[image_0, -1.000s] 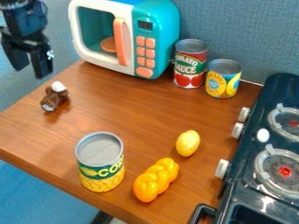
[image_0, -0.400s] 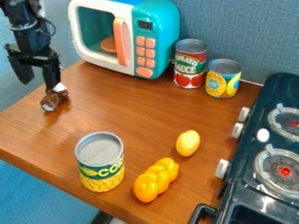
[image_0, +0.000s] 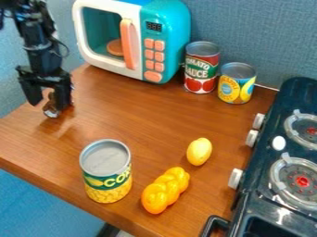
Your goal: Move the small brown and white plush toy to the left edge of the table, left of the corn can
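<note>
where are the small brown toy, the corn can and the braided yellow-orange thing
Small brown toy [image_0: 52, 112]: camera view, on its visible lower end
Corn can [image_0: 109, 181]: camera view, on the front label
Braided yellow-orange thing [image_0: 165, 190]: camera view, on its middle

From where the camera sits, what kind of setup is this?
Looks like a toy kitchen on a wooden tabletop: a teal play microwave, a small stove with burners and knobs, and food cans, one a corn can.

A microwave [image_0: 167, 46] stands at the back of the desk [image_0: 148, 115], beside a tomato can [image_0: 201, 69] and a shorter can [image_0: 236, 84]. Nearer are a corn can [image_0: 106, 171], a yellow braid [image_0: 165, 190] and a lemon [image_0: 199, 151]; the stove [image_0: 272, 148] is at right.
</note>
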{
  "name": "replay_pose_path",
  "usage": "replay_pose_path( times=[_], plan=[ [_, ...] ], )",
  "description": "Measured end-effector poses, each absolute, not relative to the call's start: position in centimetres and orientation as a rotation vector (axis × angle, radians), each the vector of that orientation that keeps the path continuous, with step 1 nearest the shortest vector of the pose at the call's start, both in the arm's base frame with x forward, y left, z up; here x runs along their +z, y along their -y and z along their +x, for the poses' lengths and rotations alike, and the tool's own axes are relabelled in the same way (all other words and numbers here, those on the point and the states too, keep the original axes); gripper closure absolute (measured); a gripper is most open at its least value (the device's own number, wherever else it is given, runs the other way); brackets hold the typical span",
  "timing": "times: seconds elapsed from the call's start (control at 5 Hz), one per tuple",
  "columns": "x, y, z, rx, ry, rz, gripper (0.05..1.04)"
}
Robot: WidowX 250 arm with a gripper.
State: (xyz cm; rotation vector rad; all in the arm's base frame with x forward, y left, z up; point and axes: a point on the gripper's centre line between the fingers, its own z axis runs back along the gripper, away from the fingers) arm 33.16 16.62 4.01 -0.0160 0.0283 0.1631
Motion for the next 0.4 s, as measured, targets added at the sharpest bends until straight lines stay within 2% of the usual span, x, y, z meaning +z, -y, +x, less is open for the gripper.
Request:
replay_pose_path(
  times=[0.2,0.4],
  plan=[
    [1.9,-15.5,34.6,0.148,-0.072,-0.027,0.083],
    [1.6,-15.9,35.7,0.173,-0.051,-0.016,0.12]
  ],
)
